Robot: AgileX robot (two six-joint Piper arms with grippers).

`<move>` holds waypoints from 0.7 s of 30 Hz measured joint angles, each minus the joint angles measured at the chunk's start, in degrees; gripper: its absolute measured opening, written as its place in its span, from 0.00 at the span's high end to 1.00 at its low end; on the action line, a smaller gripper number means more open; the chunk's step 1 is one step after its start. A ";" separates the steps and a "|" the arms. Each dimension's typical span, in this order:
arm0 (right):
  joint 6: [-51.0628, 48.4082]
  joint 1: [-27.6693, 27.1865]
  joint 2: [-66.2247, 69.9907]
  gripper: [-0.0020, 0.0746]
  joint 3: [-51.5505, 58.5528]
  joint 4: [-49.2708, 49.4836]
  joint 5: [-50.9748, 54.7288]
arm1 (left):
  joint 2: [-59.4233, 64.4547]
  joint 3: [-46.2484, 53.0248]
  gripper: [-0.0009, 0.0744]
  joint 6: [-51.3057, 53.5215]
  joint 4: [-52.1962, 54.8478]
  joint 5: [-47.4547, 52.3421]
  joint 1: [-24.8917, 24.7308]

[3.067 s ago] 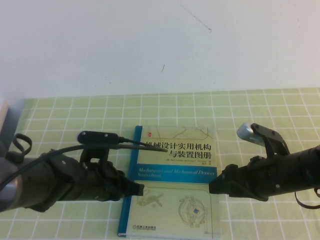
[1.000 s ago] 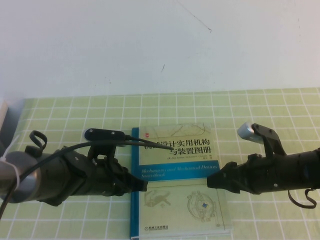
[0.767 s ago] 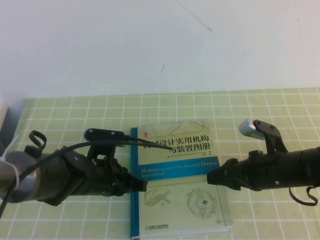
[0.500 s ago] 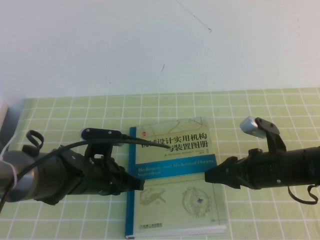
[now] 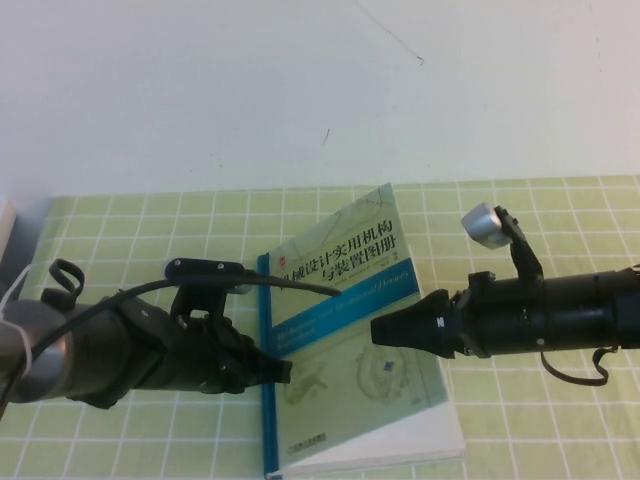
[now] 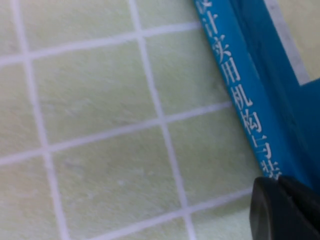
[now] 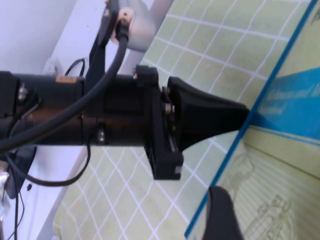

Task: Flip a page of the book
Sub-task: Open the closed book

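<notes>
The book (image 5: 345, 350) lies on the green grid mat (image 5: 520, 220) between the two arms, spine toward the left arm. You see the cover (image 5: 340, 290) now tilted up along its free edge, hinging on the spine; half a second ago it lay almost flat, and three seconds ago fully flat. The right gripper (image 5: 380, 328) has pushed in from the book's right edge and now sits over the middle of the cover, its tip against or under the raised board; the views do not settle which. Its jaws stand spread wide, and nothing appears to be pinched between them. The left gripper (image 5: 283, 372) rests at the blue spine (image 6: 235, 85), apparently steadying it; its jaws are shut. What this means for you: the lift has begun, but it is the cover that rises, and white pages are visible below it. Judge the turn as just started, with the sweep toward the spine still to come
</notes>
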 joint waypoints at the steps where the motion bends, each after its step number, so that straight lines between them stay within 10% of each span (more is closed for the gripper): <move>1: -0.26 0.00 0.00 0.43 0.00 0.00 -0.23 | 0.00 0.00 0.99 0.00 -0.39 0.57 -0.08; 21: 5.02 0.00 0.00 0.44 0.00 -9.33 -11.71 | 0.00 0.00 0.99 4.16 -2.54 1.46 -0.49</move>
